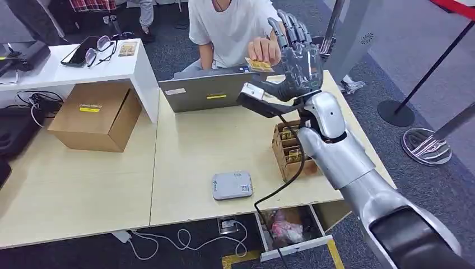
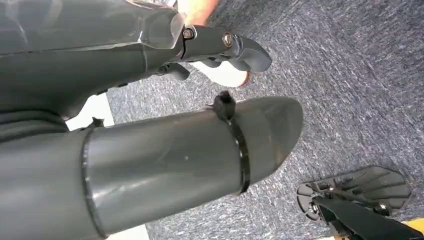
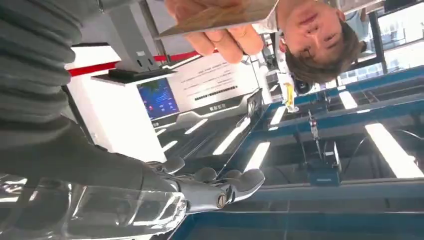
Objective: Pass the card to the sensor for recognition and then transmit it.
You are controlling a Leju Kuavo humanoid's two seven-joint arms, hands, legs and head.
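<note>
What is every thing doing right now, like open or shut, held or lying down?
right hand: raised, fingers spread, holding nothing
card: held in a person's hand
laptop: open, facing the person
sensor: lying flat on the table
card box: open, cards inside
drawer: pulled open
glasses: lying on the white shelf

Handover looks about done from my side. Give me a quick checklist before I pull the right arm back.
1. Card is in the person's hand: ok.
2. Right hand holds nothing, fingers apart: ok.
3. Right hand's fingers clear of the card: cannot tell, they sit very close in the head view.
4. Laptop stands to the left of the raised hand, off the retreat path: ok.
5. Card box beside the forearm: ok, apart.
6. Left hand hangs over the carpet, holding nothing: ok.
</note>
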